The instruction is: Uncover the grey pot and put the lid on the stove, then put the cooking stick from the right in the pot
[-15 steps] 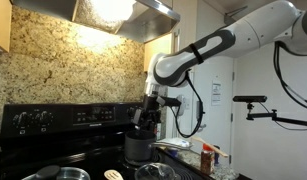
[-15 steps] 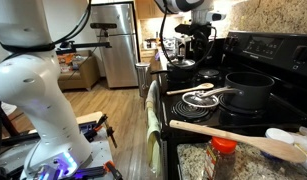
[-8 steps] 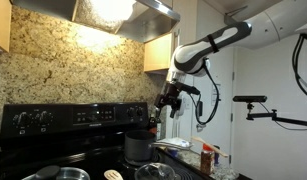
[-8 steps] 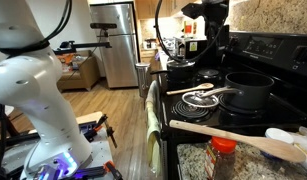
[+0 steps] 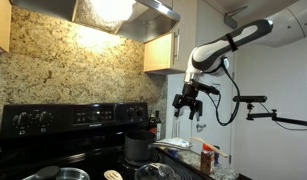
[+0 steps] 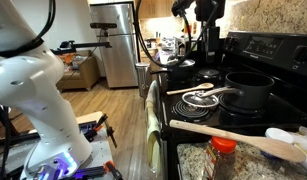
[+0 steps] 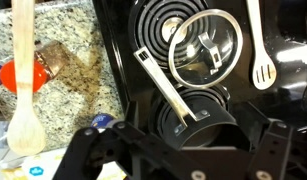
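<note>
The grey pot (image 5: 139, 148) stands uncovered on a rear burner of the black stove (image 5: 73, 118). In the wrist view it (image 7: 198, 120) is dark with a long metal handle. The glassy lid (image 7: 203, 45) lies on the coil burner beside it and shows in an exterior view (image 6: 198, 99). The pale wooden cooking stick (image 7: 23, 90) lies across the top of a jar on the granite counter beside the stove, at the front of an exterior view (image 6: 233, 135). My gripper (image 5: 188, 104) hangs open and empty, high above the stove's counter-side edge; its fingers frame the wrist view's bottom (image 7: 183, 165).
A white slotted spatula (image 7: 259, 50) lies on the cooktop past the lid. A spice jar with an orange cap (image 6: 224, 158) stands on the counter under the stick. Another pot (image 6: 181, 70) sits at the stove's far end. A range hood hangs above.
My gripper has risen from just above the pot and swung sideways towards the counter side of the stove. The pot, lid and stick have not moved.
</note>
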{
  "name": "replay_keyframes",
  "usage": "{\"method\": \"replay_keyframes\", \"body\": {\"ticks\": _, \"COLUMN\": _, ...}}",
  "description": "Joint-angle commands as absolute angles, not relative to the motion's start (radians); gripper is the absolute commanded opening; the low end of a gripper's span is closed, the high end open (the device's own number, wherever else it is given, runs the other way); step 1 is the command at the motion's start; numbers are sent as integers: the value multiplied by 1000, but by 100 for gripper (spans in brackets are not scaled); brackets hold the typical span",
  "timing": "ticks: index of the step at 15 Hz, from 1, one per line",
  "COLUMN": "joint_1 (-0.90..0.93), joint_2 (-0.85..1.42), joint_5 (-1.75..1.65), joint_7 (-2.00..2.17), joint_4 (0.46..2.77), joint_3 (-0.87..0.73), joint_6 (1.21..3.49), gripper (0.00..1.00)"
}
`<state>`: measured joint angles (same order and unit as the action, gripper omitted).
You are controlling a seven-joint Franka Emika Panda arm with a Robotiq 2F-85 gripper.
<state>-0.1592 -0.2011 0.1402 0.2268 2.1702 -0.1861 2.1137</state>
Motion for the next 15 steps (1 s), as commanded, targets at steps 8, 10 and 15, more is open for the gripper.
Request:
{"method": "replay_keyframes", "body": {"ticks": 8, "joint_1": -186, "joint_2": -193, "joint_5": 91, "joint_7": 341, "joint_4": 2165, "joint_3": -165, "joint_6": 2128, "gripper": 100}}
{"method": "replay_keyframes", "body": {"ticks": 10, "joint_1": -207, "joint_2": -214, "joint_5": 64, "joint_7": 430, "joint_4": 2194, "joint_3": -172, "joint_6": 2142, "gripper": 100}}
{"method": "replay_keyframes", "body": {"ticks": 15, "joint_1": -258, "joint_2": -258, "joint_5": 25, "joint_7": 553, "joint_4": 2288, "joint_3": -178, "joint_6": 2143, "gripper": 100}}
